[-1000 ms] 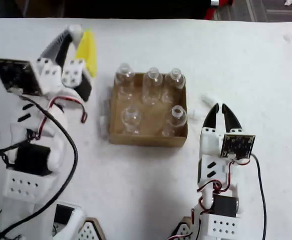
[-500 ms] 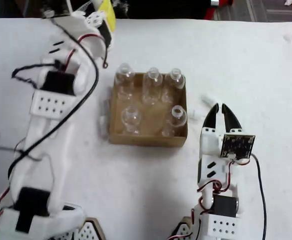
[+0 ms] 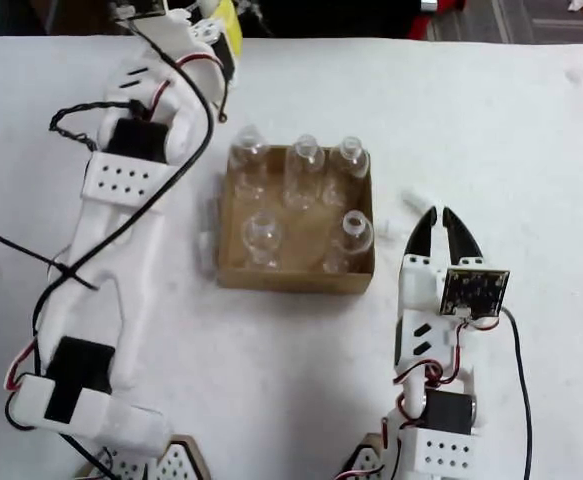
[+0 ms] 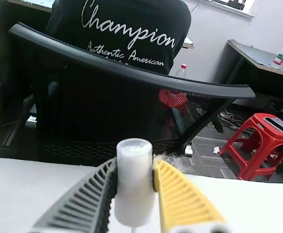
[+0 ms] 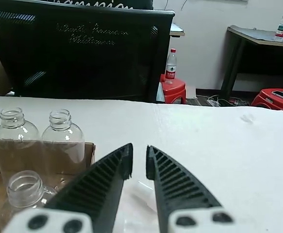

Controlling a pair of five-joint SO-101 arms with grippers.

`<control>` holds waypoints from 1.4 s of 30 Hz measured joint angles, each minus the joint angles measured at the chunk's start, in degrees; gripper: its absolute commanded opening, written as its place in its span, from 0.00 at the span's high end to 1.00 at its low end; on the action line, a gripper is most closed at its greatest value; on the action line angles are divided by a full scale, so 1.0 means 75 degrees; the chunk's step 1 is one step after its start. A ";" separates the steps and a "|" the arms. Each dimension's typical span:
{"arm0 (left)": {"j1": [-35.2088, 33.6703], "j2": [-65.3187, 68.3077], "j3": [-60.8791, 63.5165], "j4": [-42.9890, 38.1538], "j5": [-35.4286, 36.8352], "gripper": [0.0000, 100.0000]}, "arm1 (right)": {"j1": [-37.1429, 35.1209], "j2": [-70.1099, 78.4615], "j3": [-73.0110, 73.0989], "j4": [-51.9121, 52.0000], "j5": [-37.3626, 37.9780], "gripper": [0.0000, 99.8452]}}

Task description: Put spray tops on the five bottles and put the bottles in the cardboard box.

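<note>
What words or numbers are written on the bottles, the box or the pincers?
None there.
The bottles are clear and bare, the cardboard box plain brown, the spray top plain white, the left pincer and right pincer unmarked.
The far bottle's label is too small.

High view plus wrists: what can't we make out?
Spray top in left gripper: lower end cut off by left wrist view's bottom edge.
White bit beside box: too small in high view; right gripper partly covers it in right wrist view.
Front bottles: bases hidden by box walls, high view.
</note>
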 measured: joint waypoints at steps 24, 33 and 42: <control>0.0023 0.0000 -0.0281 0.0680 0.0000 0.98 | 0.0000 0.0000 0.0000 0.0000 0.0000 0.96; 0.0023 0.0000 0.0340 -0.0117 -0.0199 0.98 | 0.0000 0.0000 0.0000 0.0000 0.0000 0.96; 0.0105 0.0000 0.0961 -0.0246 -0.0445 0.98 | 0.0000 0.0000 0.0000 0.0000 0.0000 0.96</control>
